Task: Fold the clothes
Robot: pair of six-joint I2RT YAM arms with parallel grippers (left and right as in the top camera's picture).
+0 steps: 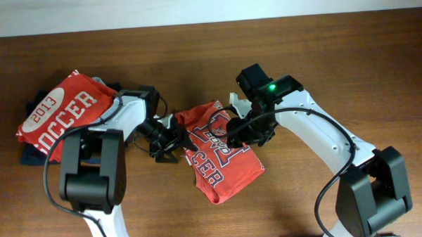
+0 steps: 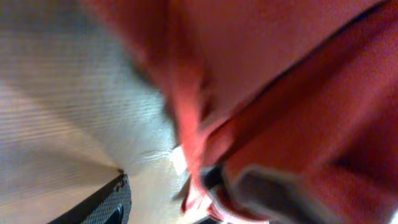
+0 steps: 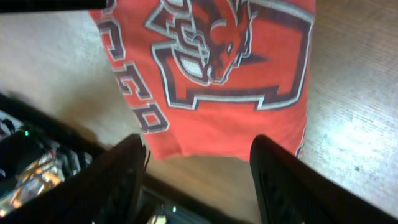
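The orange-red T-shirt (image 1: 223, 160) lies folded into a compact block at the table's middle, its navy-and-white logo (image 3: 217, 50) and "SOCCER" letters facing up. My left gripper (image 1: 177, 144) sits at the shirt's left edge. In the blurred left wrist view its jaws stand apart. Red cloth (image 2: 280, 93) bunches against the right finger (image 2: 273, 196), and bare table shows beside the left finger (image 2: 102, 205). My right gripper (image 1: 241, 135) hovers over the shirt's upper right part. It is open (image 3: 199, 180), with only wood between its fingers and the shirt's hem just ahead.
A red shirt printed "2013 SOCCER" (image 1: 63, 109) lies at the far left on folded navy and grey garments (image 1: 31, 154). Bare wooden table (image 1: 350, 64) surrounds the work area. The table's far edge runs along the top of the overhead view.
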